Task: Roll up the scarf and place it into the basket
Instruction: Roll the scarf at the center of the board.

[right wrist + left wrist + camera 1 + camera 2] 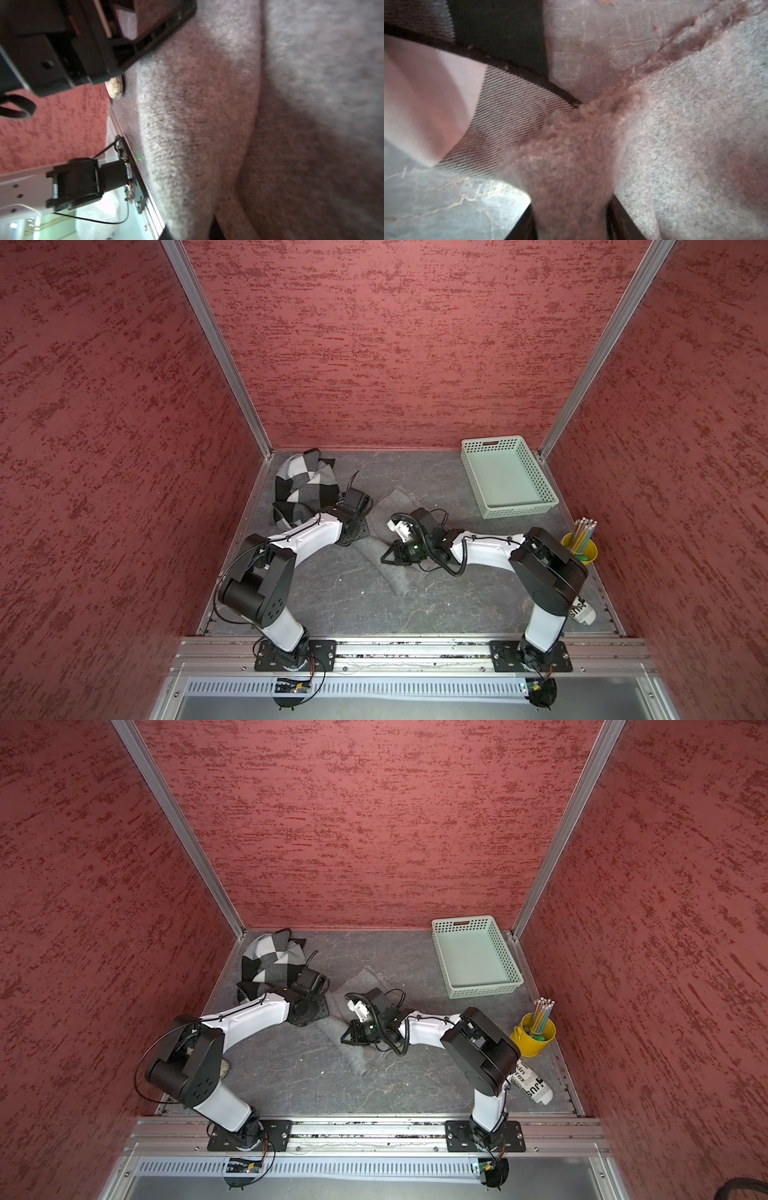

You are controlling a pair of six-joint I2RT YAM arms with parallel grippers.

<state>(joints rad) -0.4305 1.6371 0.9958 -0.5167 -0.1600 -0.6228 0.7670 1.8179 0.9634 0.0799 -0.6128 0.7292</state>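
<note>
Left wrist view: grey scarf (685,135), one fold bunched and between the fingers of the opening left pincer (571,224), likely to start the roll. Right pincer (191,228): narrow, closed on the same scarf, likely anchoring it. Scarf lies unrolled on the bench (332,605), between both arms. Basket (505,477): empty, far right corner, well apart.

Both top views are bright, evenly lit and sharp, with straight lines bowing near the edges. Both wrist views are soft and red-tinted. The gray scarf (695,124) is blurred close up, and glare whitens the table (436,197) at lower left.
</note>
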